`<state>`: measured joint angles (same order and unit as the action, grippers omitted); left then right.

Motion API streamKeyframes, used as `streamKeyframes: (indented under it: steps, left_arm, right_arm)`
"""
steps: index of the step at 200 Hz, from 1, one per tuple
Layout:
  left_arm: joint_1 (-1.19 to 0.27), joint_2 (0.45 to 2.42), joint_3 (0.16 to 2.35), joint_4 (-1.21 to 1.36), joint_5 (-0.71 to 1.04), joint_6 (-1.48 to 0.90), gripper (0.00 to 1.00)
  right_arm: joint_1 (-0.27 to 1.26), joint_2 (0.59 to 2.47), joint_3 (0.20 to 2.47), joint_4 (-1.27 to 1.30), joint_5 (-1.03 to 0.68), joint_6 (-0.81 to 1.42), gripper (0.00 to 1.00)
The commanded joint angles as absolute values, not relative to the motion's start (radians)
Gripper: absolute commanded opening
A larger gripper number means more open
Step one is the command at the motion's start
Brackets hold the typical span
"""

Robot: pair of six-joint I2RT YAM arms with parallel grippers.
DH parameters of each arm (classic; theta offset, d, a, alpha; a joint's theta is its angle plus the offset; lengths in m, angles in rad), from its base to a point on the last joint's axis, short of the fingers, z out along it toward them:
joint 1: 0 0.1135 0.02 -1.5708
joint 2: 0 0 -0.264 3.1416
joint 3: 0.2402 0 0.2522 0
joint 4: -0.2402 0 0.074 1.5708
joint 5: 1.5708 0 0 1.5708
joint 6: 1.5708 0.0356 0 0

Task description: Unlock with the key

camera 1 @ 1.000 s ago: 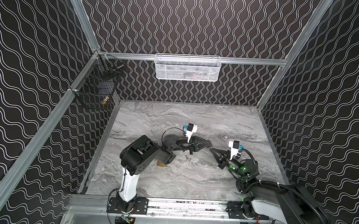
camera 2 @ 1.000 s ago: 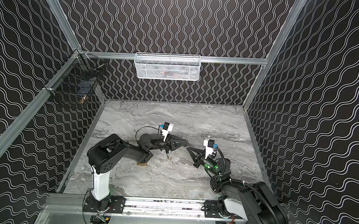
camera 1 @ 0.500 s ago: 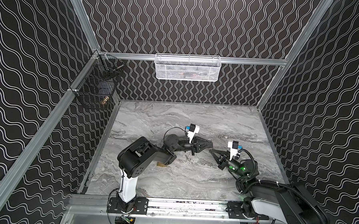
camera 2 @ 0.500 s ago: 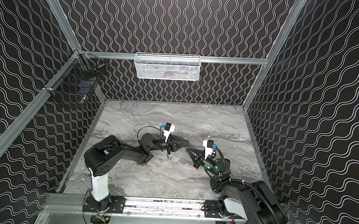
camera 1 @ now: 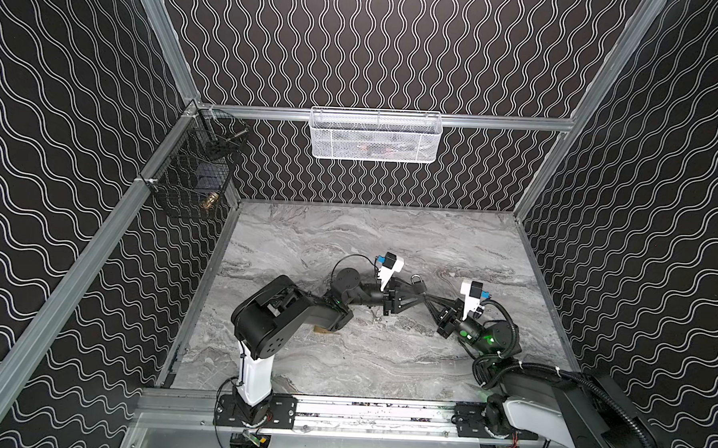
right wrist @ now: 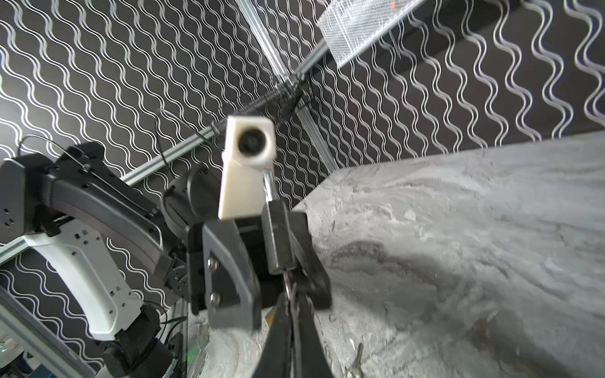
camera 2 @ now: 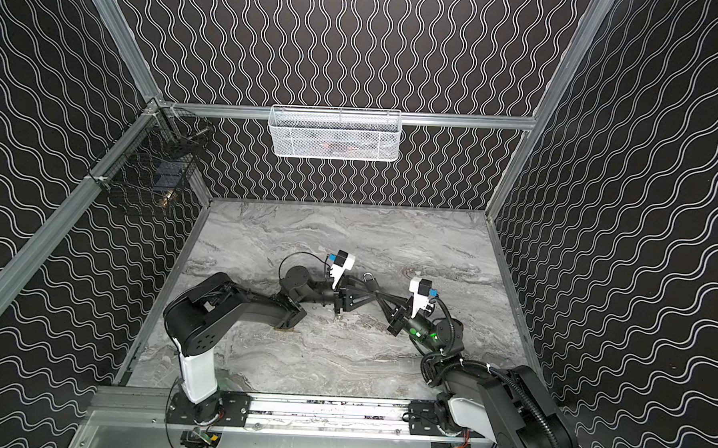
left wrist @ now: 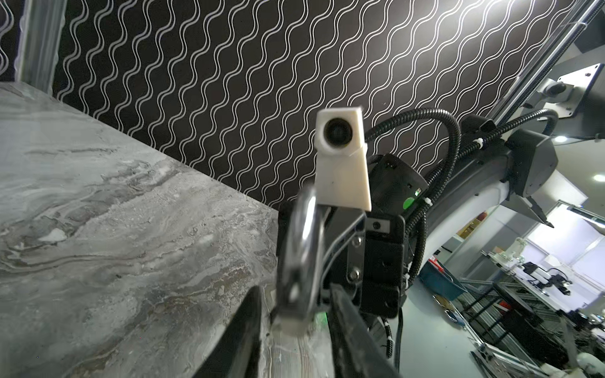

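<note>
A small dark padlock (right wrist: 278, 242) with a silver shackle (left wrist: 302, 242) hangs well above the marble table, mid-table in both top views (camera 1: 418, 282) (camera 2: 370, 280). My left gripper (left wrist: 294, 294) stands open around its body. One finger (right wrist: 229, 271) is clearly clear of the padlock, and the other finger (right wrist: 312, 261) is close beside it. My right gripper (right wrist: 292, 299) comes in from the opposite side, shut on the key (right wrist: 289, 288), which goes into the bottom of the padlock. The two grippers meet tip to tip (camera 1: 427, 296).
A loose key (right wrist: 357, 360) lies on the table below the grippers. A brown flat piece (camera 1: 323, 329) shows under the left arm. A white mesh basket (camera 1: 376, 134) hangs on the back wall and a black wire basket (camera 1: 193, 176) on the left wall.
My left gripper's jaws have spread apart off the padlock. Both arms have stayed almost where they were, and the right gripper has stayed shut.
</note>
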<state>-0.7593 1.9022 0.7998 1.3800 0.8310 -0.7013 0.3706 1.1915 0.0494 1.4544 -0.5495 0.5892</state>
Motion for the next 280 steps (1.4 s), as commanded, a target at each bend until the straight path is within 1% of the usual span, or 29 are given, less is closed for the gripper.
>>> streamKeyframes:
  steps: [1,20,32,51,91,146,189,231,255,280]
  left_arm:
    - [-0.753,1.904,0.8,1.441,0.838,-0.742,0.4]
    - [-0.752,1.906,0.798,1.475,0.826,-0.759,0.42]
    - [-0.749,1.9,0.787,1.493,0.805,-0.758,0.47]
    - [-0.733,1.881,0.758,1.535,0.761,-0.757,0.49]
    - [-0.712,1.858,0.76,1.54,0.76,-0.765,0.48]
    - [-0.718,1.888,0.8,1.542,0.772,-0.782,0.47]
    - [-0.729,1.904,0.822,1.542,0.777,-0.787,0.44]
    - [-0.738,1.922,0.839,1.542,0.784,-0.796,0.33]
    - [-0.739,1.926,0.841,1.542,0.779,-0.795,0.2]
    - [-0.739,1.928,0.847,1.542,0.78,-0.801,0.04]
  right_arm:
    - [0.368,1.195,0.055,1.563,-0.54,0.588,0.0]
    - [0.369,1.19,0.056,1.552,-0.538,0.583,0.0]
    - [0.37,1.19,0.057,1.545,-0.535,0.583,0.0]
    - [0.368,1.193,0.057,1.549,-0.538,0.584,0.0]
    - [0.367,1.211,0.059,1.565,-0.544,0.592,0.0]
    - [0.368,1.216,0.064,1.559,-0.548,0.589,0.0]
    - [0.368,1.222,0.066,1.563,-0.549,0.593,0.0]
    - [0.367,1.218,0.066,1.555,-0.544,0.589,0.0]
    - [0.367,1.22,0.066,1.557,-0.543,0.591,0.0]
    - [0.367,1.222,0.065,1.559,-0.535,0.593,0.0]
